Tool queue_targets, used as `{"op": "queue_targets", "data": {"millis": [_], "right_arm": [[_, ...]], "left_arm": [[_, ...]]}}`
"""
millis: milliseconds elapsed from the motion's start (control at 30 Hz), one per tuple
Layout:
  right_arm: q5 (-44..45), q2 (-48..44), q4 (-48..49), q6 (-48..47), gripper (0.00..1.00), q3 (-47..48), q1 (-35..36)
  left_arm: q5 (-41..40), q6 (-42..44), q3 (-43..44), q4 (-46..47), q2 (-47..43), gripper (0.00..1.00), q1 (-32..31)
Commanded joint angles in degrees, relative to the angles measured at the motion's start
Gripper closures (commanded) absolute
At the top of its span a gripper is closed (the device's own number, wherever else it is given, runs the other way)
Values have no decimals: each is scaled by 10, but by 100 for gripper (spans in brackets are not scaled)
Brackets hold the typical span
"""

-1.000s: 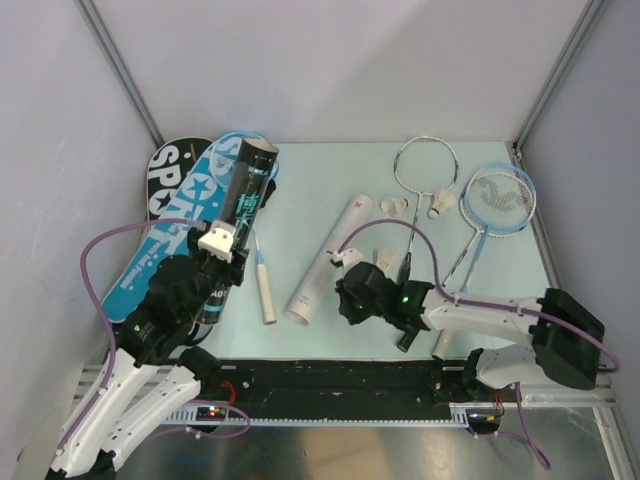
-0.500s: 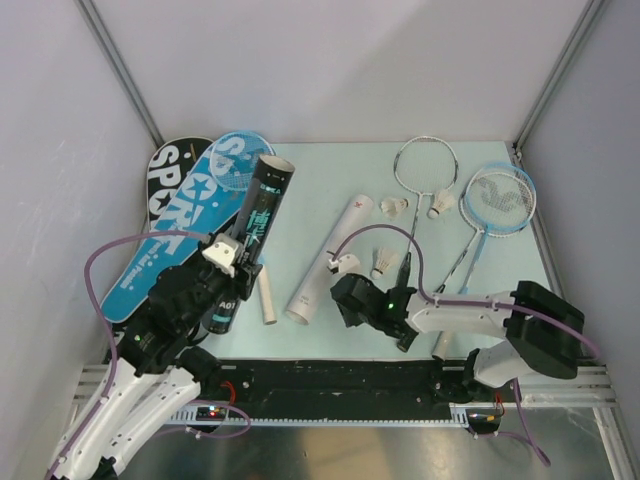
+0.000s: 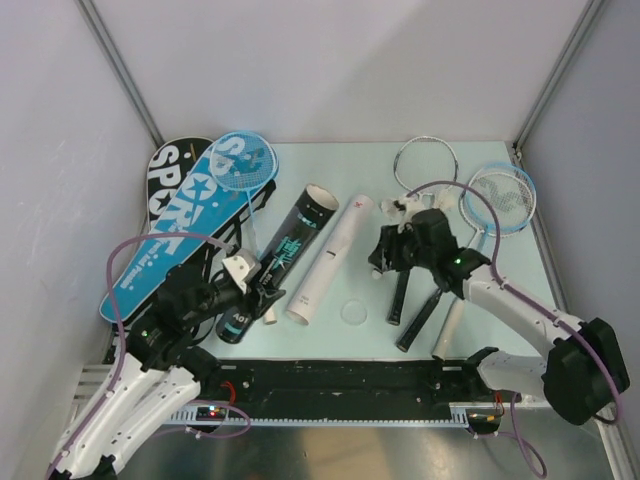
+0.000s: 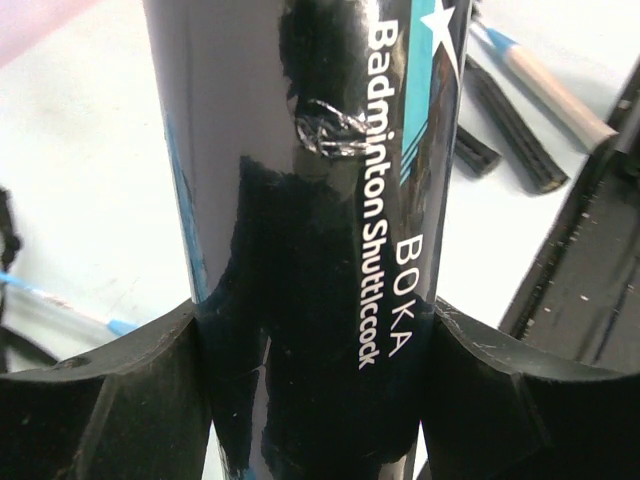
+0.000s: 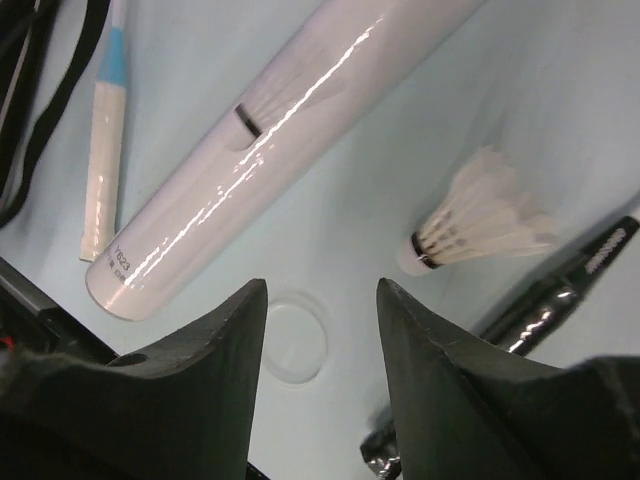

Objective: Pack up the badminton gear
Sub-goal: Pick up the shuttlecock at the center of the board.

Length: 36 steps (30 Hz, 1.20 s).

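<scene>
While my left hand clamps the slanted black tube near its base and my right hand hangs spread, empty, near a shuttlecock on the counter, that glossy tube could, I judge, slip onto the white tube.

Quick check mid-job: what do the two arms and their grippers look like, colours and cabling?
The left arm and right arm have white links with black joint housings, each trailing a purple cable. The left gripper and right gripper have matte black, wedge-shaped fingers.
</scene>
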Motion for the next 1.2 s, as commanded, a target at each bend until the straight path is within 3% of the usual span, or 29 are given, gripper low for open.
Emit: {"op": "queue_targets", "data": {"millis": [0, 267, 700, 1000, 1167], "right_arm": [[-174, 8, 20, -26, 45, 12, -94], [-292, 77, 25, -50, 35, 44, -198], [-311, 203, 11, -104, 28, 114, -231], [-347, 261, 0, -123, 31, 126, -245], [-375, 276, -13, -134, 41, 126, -245]], "left_arm": [[97, 12, 1, 39, 13, 65, -18], [128, 16, 6, 38, 33, 65, -50], [103, 30, 10, 39, 49, 65, -59], [96, 36, 22, 35, 64, 65, -60], [95, 45, 30, 31, 74, 65, -62]]}}
